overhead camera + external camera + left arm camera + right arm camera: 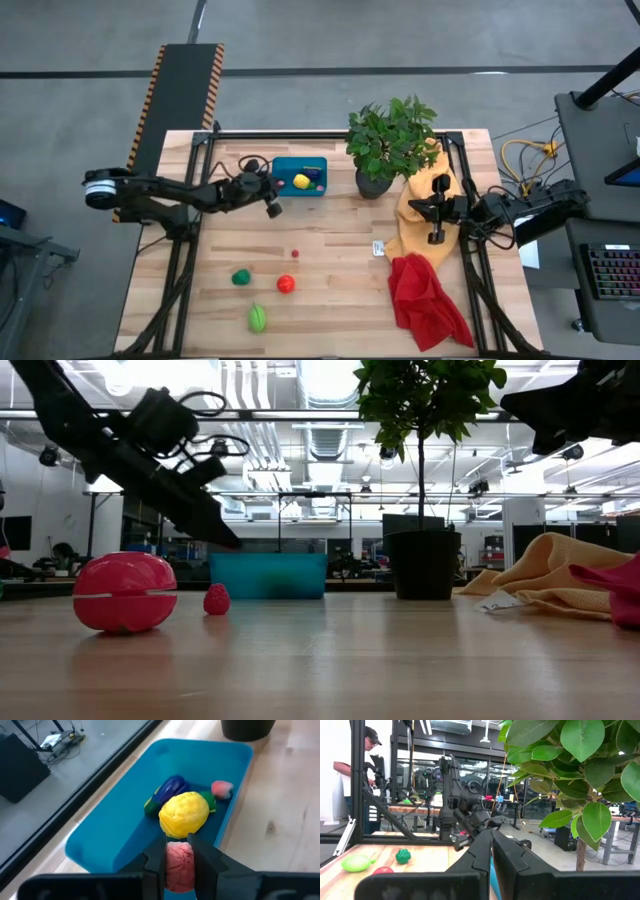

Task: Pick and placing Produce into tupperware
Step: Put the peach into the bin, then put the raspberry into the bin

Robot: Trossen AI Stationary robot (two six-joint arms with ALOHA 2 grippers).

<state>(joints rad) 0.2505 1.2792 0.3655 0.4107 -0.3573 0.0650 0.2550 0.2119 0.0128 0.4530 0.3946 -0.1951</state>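
Observation:
The teal tupperware stands at the table's far side, left of the plant pot. It holds a yellow piece, a purple one, a pink one and a green one. My left gripper hangs just beside its near-left corner, shut on a pink piece of produce. A dark green piece, a red one, a light green one and a tiny red one lie on the table nearer me. My right gripper is shut and waits above the yellow cloth. My left gripper pinches the pink piece between its two fingers, one on each side of it. The fingers slant down from the table's left. The piece is lifted clear, above the tupperware's near edge.
A potted plant stands right of the tupperware. A yellow cloth and a red cloth lie along the table's right side, with a small white tag beside them. Bare wood lies between the loose pieces and the tupperware.

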